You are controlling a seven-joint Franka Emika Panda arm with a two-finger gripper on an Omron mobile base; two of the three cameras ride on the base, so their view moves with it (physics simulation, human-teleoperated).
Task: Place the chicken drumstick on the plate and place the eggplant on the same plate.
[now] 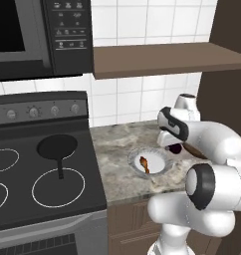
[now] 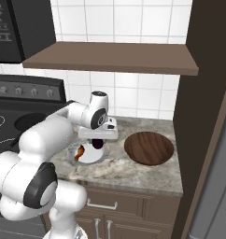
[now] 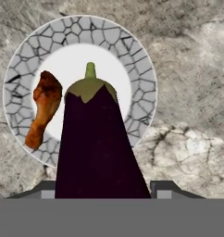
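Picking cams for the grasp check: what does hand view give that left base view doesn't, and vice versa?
Hand view alone: the eggplant full length, green stem forward, between the end effector fingers, and the cracked pattern on the plate rim.

Left base view alone: the stove with the black frying pan, microwave, shelf, and the arm reaching over the counter.

Both: the chicken drumstick lying on the plate, on the stone counter.

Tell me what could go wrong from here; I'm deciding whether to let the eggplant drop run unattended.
1. The chicken drumstick already lies on the plate's left side; the eggplant held in the gripper could land on it and knock it off.
2. The eggplant is long and rounded, so on this shallow plate it might roll over the rim onto the counter.
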